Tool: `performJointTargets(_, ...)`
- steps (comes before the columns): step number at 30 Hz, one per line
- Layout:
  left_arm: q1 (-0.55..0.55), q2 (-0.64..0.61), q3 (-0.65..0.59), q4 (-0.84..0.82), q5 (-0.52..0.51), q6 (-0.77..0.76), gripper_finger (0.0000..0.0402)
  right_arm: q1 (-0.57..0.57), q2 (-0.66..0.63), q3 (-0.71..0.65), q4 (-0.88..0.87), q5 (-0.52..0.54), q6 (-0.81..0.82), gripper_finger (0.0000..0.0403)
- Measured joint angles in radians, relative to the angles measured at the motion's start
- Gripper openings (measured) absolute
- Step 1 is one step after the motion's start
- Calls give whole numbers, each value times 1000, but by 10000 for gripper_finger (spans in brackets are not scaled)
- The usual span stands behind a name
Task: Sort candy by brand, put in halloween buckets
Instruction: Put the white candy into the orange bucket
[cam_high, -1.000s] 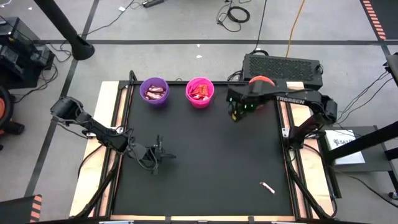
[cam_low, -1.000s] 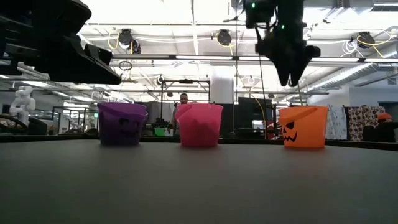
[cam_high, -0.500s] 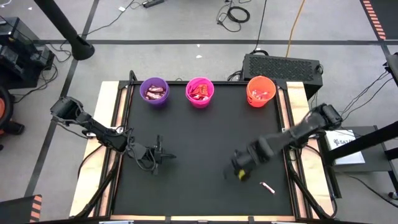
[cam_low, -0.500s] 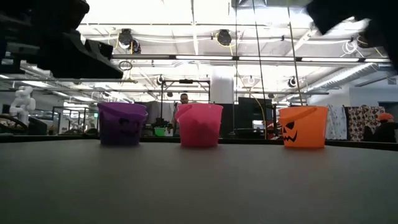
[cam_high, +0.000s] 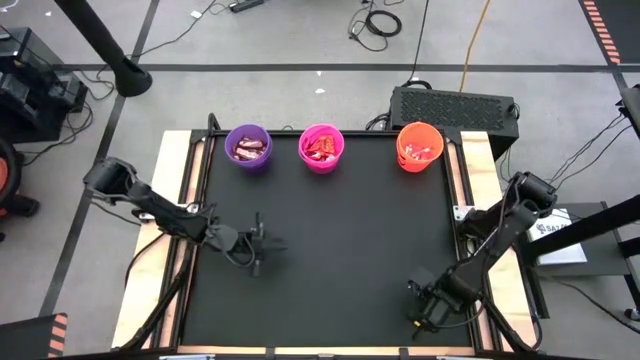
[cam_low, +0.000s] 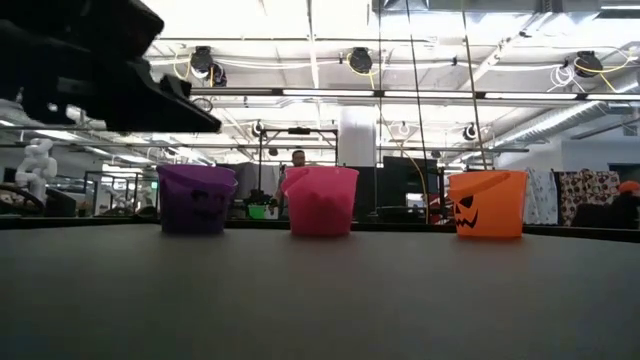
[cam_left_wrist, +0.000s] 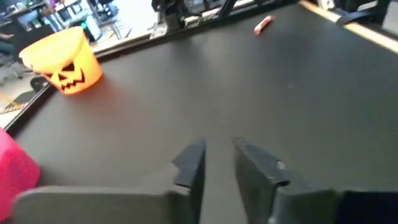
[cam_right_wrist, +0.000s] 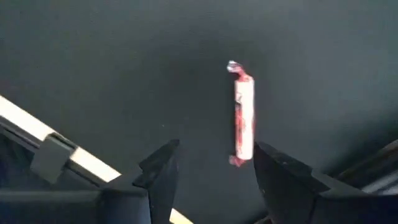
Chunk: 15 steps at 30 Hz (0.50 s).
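Left end effector over bare black desk, nothing between fingers.

Left end effector (cam_left_wrist: 216, 167): two dark fingers (cam_left_wrist: 189, 165) slightly apart, narrow gap. Desk (cam_left_wrist: 217, 87) black, pale wooden edge showing at one corner. Orange bucket (cam_left_wrist: 62, 60) upright at far edge, jack-o'-lantern face toward camera. Pink bucket (cam_left_wrist: 15, 174) partly in view, nearer. One thin pale stick candy (cam_left_wrist: 263, 24) lying alone far across, well apart from the buckets.

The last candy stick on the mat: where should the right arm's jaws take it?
Grip the candy stick across its straight middle, coming straight down from above. It lies flat on the mat, with twisted ends too thin to hold. The right gripper is open beside it.
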Motion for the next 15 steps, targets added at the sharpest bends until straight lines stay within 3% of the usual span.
performJointTargets(7,39,98,0,124,2,-3,165,2,0,-86,115,1,6,194)
performJointTargets(15,50,138,1,163,3,-16,176,2,0,-187,212,2,-43,194)
